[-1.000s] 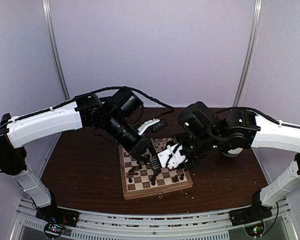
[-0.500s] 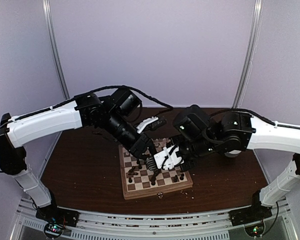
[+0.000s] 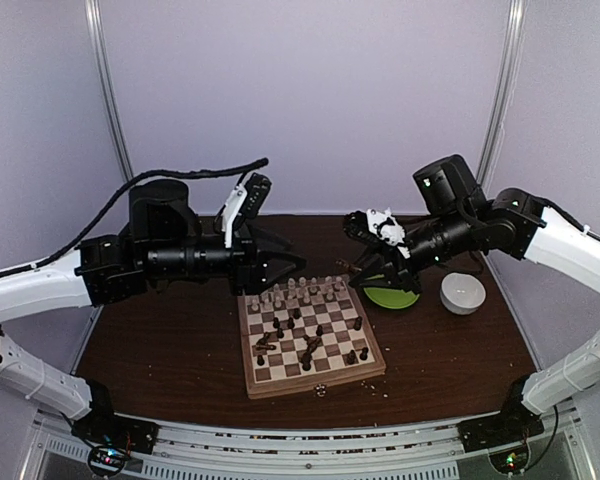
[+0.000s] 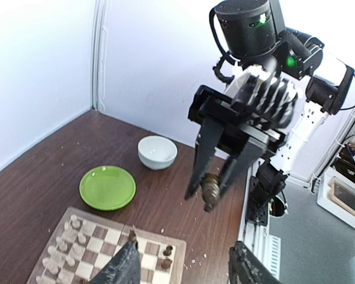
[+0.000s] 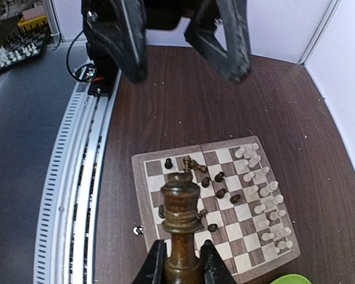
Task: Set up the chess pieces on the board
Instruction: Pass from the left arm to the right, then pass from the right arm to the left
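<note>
The chequered board (image 3: 263,375) lies mid-table. Pale chess pieces (image 3: 300,292) stand in rows along its far edge, and dark ones (image 3: 310,345) are scattered over the near half, some lying down. My right gripper (image 3: 363,265) hangs above the board's far right corner. In the right wrist view the right gripper (image 5: 182,260) is shut on a tall dark brown piece (image 5: 180,219). The left wrist view shows that same dark piece (image 4: 211,189) between the right fingers. My left gripper (image 3: 283,264) hovers over the far left of the board, open and empty. Its open jaws are seen as left gripper (image 4: 186,269).
A round green plate (image 3: 392,296) and a white bowl (image 3: 463,293) sit right of the board at the back. Small crumbs dot the dark table. The board's metal clasp (image 3: 321,390) faces the near edge. White walls close in the back and sides.
Both grippers were pressed together low over the board. Now the arms have lifted and drawn apart toward the back, the left gripper has opened, and the right one holds the dark piece.
</note>
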